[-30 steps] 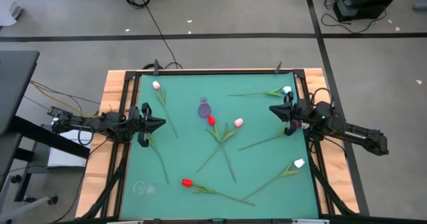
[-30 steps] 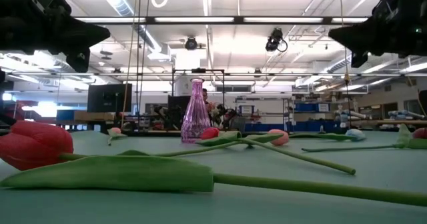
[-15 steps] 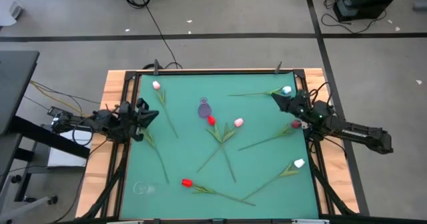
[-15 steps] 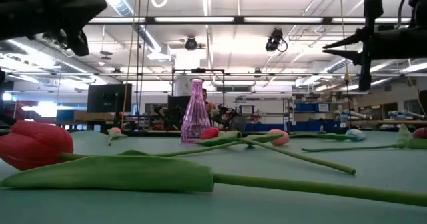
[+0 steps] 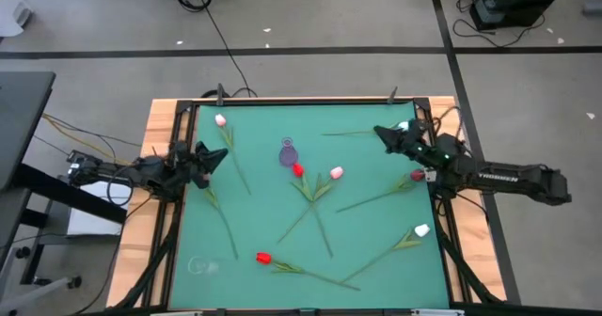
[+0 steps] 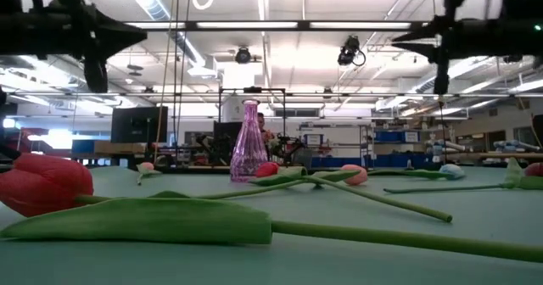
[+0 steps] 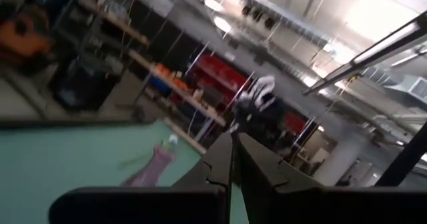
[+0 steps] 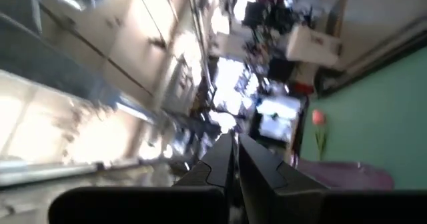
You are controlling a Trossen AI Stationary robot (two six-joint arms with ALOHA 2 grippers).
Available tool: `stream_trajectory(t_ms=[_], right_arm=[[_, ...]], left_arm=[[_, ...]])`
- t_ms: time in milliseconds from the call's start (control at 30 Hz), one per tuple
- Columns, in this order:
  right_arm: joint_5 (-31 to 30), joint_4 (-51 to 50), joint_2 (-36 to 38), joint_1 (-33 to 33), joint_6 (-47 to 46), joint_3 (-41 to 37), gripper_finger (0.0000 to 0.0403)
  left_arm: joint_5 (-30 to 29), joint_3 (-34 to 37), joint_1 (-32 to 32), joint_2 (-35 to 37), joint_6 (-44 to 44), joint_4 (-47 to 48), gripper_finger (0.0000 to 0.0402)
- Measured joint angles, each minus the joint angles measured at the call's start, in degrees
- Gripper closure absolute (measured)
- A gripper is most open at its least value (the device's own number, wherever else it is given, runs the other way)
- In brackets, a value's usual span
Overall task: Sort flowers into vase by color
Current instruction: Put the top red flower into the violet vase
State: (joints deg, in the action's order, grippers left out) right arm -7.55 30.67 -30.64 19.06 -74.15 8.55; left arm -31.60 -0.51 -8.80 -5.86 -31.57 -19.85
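Observation:
A small purple glass vase point(image 5: 288, 152) point(image 6: 248, 141) stands upright near the table's middle, toward the far side. Several tulips lie flat on the green mat: a pink one point(image 5: 220, 120) far left, a red point(image 5: 298, 170) and a pink point(image 5: 336, 173) with crossed stems by the vase, a pale one point(image 5: 403, 127) far right, a dark red one point(image 5: 417, 175), a white one point(image 5: 421, 229), and a red one point(image 5: 263, 257) point(image 6: 47, 183) near the front. My left gripper point(image 5: 224, 154) point(image 7: 233, 144) hovers shut at the left edge. My right gripper point(image 5: 378, 132) point(image 8: 234, 143) hovers shut at the far right, beside the pale tulip.
A black frame point(image 5: 301, 100) and wooden border point(image 5: 160, 128) surround the mat. A faint round mark point(image 5: 198, 265) sits near the front left corner. Open mat lies between the vase and the left gripper. Cables run off the table's left side point(image 5: 75, 137).
My right gripper has moved toward the far edge and turned about its wrist, ending beside the pale tulip. My left gripper has drawn back a little toward the left and far edges and has also turned. No flower and no vase has moved.

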Motion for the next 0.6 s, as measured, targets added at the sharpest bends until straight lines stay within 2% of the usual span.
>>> stream_trajectory(t_ms=[100,267,433,600], right_arm=[[3.5,-6.2,-8.2,-0.8,1.5,6.5,0.0369],[8.5,-19.4,-21.0,-2.8,2.6,15.9,0.0369],[10.7,-19.7,-30.6,-5.8,0.8,18.2,0.0369],[12.0,-19.8,-38.9,-9.1,-5.4,18.2,0.0369]], left_arm=[[0.3,-1.7,0.0,-4.6,-4.2,5.1,0.0372],[5.1,-5.0,0.0,-12.6,-9.9,8.8,0.0372],[8.8,-7.2,0.0,-19.4,-14.2,10.3,0.0372],[12.2,-7.4,-0.1,-25.4,-20.1,13.0,0.0372]])
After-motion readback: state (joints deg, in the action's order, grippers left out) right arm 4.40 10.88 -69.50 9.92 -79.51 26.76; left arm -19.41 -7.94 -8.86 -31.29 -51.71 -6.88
